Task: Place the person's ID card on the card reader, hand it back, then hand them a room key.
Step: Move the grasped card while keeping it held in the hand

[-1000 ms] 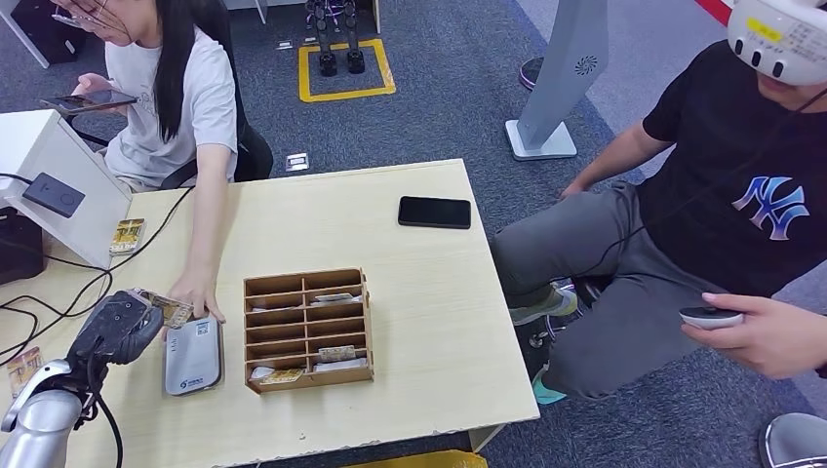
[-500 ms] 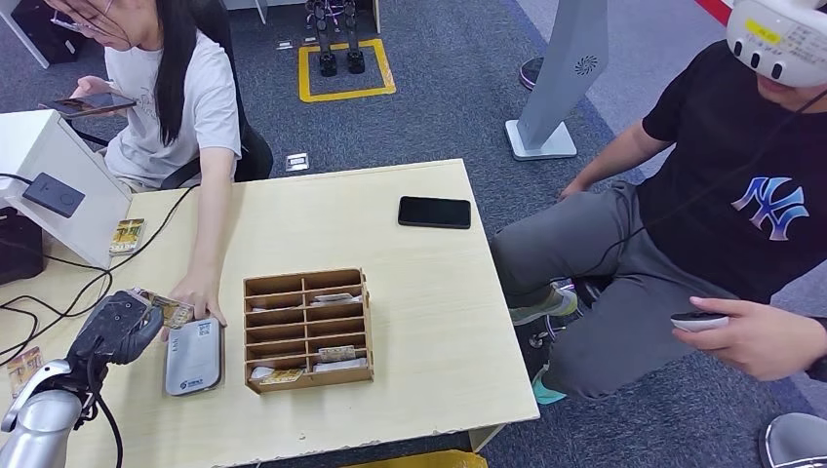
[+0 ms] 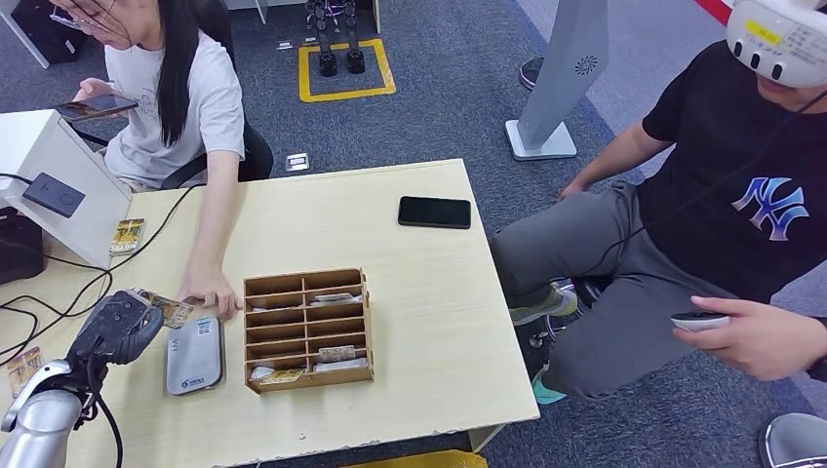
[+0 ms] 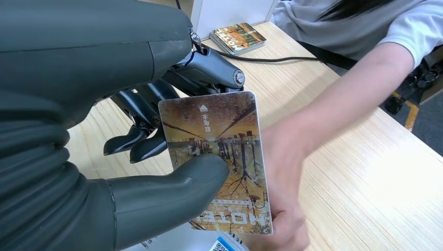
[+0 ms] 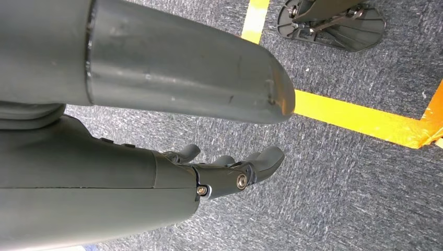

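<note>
Two people are seen: one in a grey T-shirt (image 3: 176,107) at the table, one in a black T-shirt (image 3: 741,185) seated to the side. One wooden card organizer (image 3: 307,330), one grey card reader (image 3: 192,355) and several hotel key cards (image 4: 219,157) are counted. Two phones are counted: one black phone (image 3: 434,212) on the table, one handheld phone (image 3: 95,104).

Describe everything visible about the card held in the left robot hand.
The card is a glossy rectangle with rounded corners, printed with a brownish tree-and-building scene, a small arrow and "HOTEL" lettering. The left robot hand pinches it, thumb on its face, dark fingers behind. It hangs above the table beside the card reader; a person's hand lies right behind it.
</note>
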